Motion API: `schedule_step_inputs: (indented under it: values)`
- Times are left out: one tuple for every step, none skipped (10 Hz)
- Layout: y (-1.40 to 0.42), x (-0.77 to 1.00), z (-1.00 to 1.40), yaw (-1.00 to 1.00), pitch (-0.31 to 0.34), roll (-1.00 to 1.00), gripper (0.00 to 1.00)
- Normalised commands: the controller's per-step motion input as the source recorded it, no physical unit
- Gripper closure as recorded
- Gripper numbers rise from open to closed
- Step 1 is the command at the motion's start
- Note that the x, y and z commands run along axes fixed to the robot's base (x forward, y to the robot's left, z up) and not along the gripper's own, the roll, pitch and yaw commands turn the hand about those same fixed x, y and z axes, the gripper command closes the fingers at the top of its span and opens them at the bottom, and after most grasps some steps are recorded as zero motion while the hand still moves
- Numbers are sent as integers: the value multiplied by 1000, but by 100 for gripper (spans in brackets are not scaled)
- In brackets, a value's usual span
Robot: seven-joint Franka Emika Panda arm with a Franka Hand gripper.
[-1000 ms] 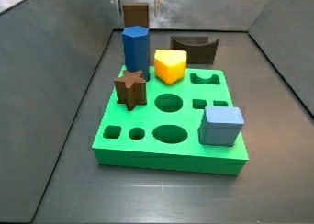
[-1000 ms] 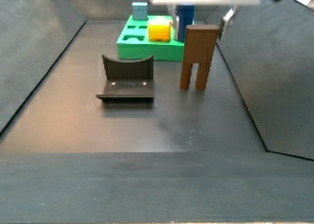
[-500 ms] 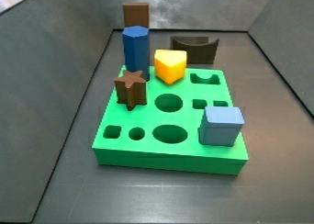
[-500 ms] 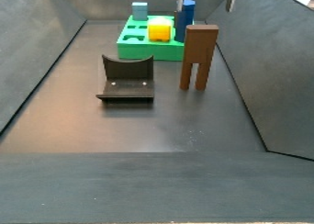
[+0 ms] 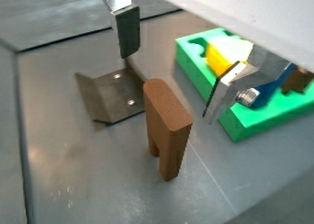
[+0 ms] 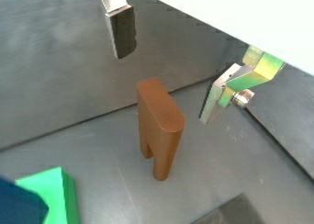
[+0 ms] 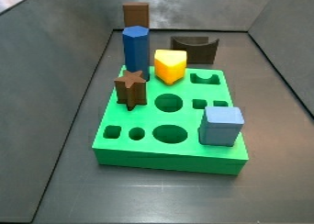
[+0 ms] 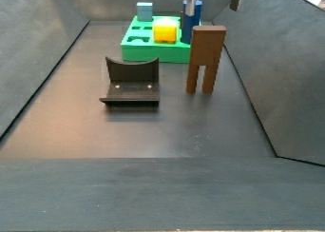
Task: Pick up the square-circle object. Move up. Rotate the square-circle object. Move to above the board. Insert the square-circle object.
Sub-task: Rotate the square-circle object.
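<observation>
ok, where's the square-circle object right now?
The square-circle object stands upright on the floor in a side view, beside the fixture and nearer the camera than the board; the open gripper hangs above it.

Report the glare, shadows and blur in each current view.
Both wrist views: the open gripper above the brown block looks sharp, one finger glinting bright. Side views: pale sheen on the dark floor, soft shadows beside the green board, all rather coarse and soft.
</observation>
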Motion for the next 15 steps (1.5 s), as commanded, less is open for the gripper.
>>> schedule_step_inputs:
  values:
    - [8, 28, -23, 1000, 7, -1, 0]
    - [6, 28, -23, 1000, 7, -1, 0]
    - [5, 28, -23, 1000, 7, -1, 0]
    - [4, 29, -23, 1000, 8, -1, 0]
    - [4, 29, -23, 1000, 8, -1, 0]
    - [3, 29, -23, 1000, 8, -2, 0]
    - [3, 29, -23, 1000, 8, -2, 0]
    - [3, 29, -23, 1000, 8, -2, 0]
    - [3, 29, -22, 1000, 9, -2, 0]
    - [3, 29, -22, 1000, 9, -2, 0]
    - [3, 29, -22, 1000, 9, -2, 0]
    - [2, 29, -22, 1000, 10, -2, 0]
    - [2, 29, -22, 1000, 10, -2, 0]
    - [2, 29, -22, 1000, 10, -2, 0]
    - [2, 29, -21, 1000, 11, -2, 0]
